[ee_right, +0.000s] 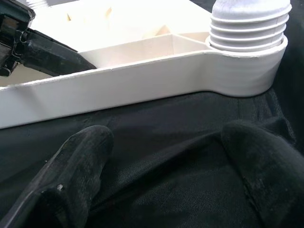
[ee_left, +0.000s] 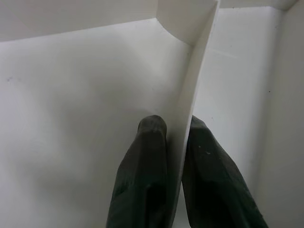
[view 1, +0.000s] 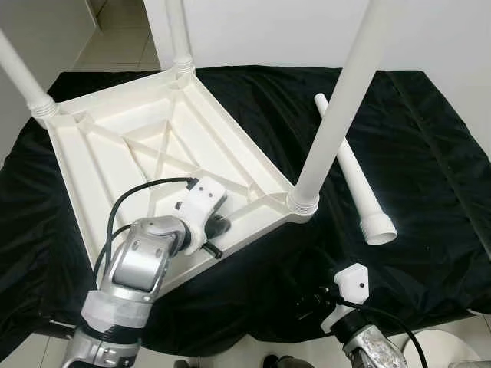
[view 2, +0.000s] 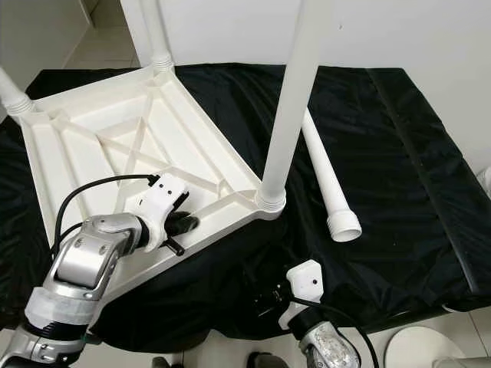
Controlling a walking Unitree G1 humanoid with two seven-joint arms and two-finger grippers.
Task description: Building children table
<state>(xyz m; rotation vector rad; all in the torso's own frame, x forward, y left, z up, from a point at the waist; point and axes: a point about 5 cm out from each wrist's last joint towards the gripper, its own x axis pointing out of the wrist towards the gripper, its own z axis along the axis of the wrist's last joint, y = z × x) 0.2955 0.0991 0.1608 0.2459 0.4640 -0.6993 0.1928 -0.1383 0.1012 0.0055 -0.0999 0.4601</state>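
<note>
A white plastic children's table top (view 1: 115, 142) lies upside down on a black cloth, with three white legs standing up from its corners; the nearest leg (view 1: 337, 100) rises at the front right corner. A loose fourth leg (view 1: 354, 180) lies on the cloth to the right. My left gripper (view 1: 215, 234) is shut on an inner rib of the table top, one finger (ee_left: 142, 175) on each side of the thin white wall (ee_left: 187, 123). My right gripper (view 1: 313, 303) hovers open low over the cloth (ee_right: 161, 166), just in front of the near rim and the leg socket (ee_right: 249, 52).
The black cloth (view 1: 430, 153) covers a low surface that drops off at the near edge. White walls stand behind and to the right. A round white object (view 1: 441, 349) sits on the floor at the lower right. Tiled floor shows at the far left.
</note>
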